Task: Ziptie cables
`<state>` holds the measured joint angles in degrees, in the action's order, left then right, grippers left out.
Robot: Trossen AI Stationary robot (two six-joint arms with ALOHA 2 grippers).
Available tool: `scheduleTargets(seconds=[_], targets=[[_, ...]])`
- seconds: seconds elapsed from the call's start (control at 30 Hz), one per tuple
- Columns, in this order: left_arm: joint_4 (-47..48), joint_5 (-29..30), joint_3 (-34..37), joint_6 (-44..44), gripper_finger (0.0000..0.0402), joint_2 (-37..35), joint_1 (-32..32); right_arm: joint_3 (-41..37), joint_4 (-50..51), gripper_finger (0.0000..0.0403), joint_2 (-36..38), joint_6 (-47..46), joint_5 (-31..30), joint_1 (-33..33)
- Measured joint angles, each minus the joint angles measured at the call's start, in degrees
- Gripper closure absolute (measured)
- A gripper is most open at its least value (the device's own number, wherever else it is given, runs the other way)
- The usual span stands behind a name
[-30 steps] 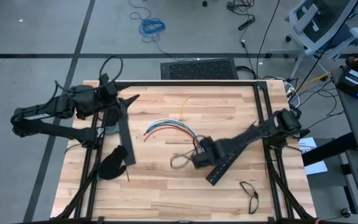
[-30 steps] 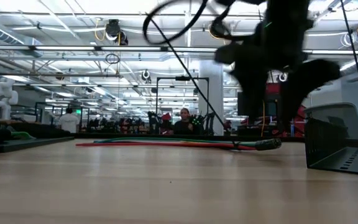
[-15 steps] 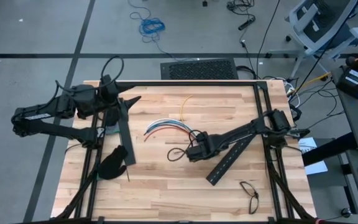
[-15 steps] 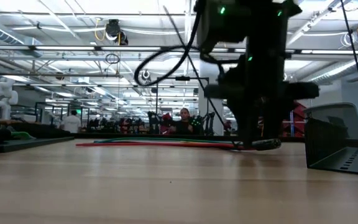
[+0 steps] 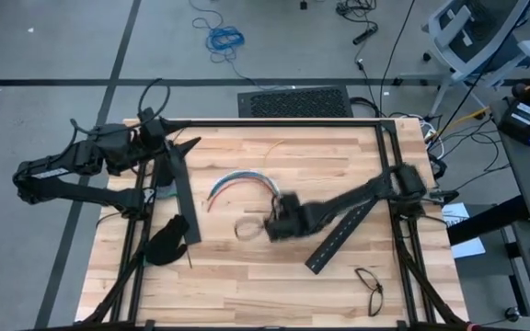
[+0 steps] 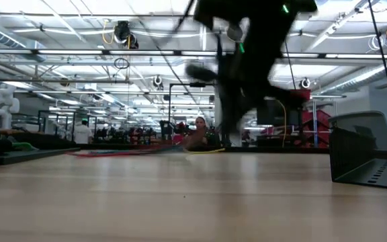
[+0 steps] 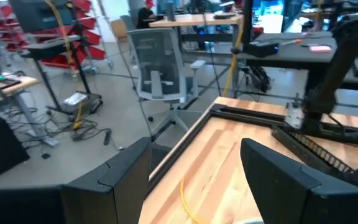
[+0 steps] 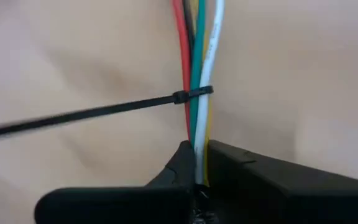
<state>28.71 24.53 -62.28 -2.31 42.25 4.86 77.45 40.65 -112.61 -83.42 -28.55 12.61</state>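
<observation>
The cables point(image 5: 242, 179) are a thin bundle of red, green, white and yellow wires point(image 8: 197, 56) lying in an arc mid-table. A dark ziptie point(image 8: 191, 94) is wrapped round them, its tail sticking out sideways. My right gripper point(image 8: 197, 168) is shut on the bundle just short of the ziptie, at the arc's right end point(image 5: 272, 213). My left gripper point(image 5: 190, 147) hangs open above the table's far left corner, its fingers point(image 7: 278, 180) holding nothing. A single yellow wire point(image 7: 185, 199) lies apart on the wood. My right gripper pinches the bundle of wires point(image 8: 197, 152) between its two fingers, a short way from the ziptie's band. The fingers slant down from the table's right side and lie across the wires. Beyond the hold, the bundle point(image 6: 113, 152) rests on the table.
One long black slotted bar point(image 5: 182, 198) lies at the left, another point(image 5: 339, 234) under my right arm. A black glove point(image 5: 168, 241) sits near the left edge and eyeglasses point(image 5: 369, 287) near the front right. A black bin point(image 6: 368, 154) stands at the right in the low view.
My right gripper has moved level toward the table's left edge, turning a little, and has shut on the cables. The bundle's right end has been drawn leftward with it, tightening the arc, while the left end stays on the table.
</observation>
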Motion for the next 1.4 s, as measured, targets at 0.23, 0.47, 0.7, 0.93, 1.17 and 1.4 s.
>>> scheduleTargets(seconds=[0.23,0.47,0.7,0.93,1.17,1.4], targets=[[0.07,0.48,-0.09,0.31,0.0155,-2.92,0.02,4.85,6.33,0.0391,23.95,7.88,-17.37,-4.75],[0.49,0.38,-0.2,0.04,0.0155,-4.08,0.01,21.19,37.23,0.0391,33.81,6.78,-25.18,-7.19],[0.77,0.31,-0.2,-2.6,0.0155,-4.08,0.0,32.0,43.09,0.0391,26.74,15.06,-29.5,-15.41],[1.12,0.22,-0.17,-4.52,0.0155,-4.24,0.0,33.13,47.1,0.0391,3.85,21.29,-10.78,-22.08],[4.45,0.26,-0.15,-5.88,0.0155,-6.18,0.0,36.7,46.38,0.0391,-17.74,30.01,8.0,-17.52],[4.83,0.33,-0.13,-5.68,0.0155,-9.16,0.0,53.42,28.94,0.0391,-28.32,39.01,13.64,-14.66]])
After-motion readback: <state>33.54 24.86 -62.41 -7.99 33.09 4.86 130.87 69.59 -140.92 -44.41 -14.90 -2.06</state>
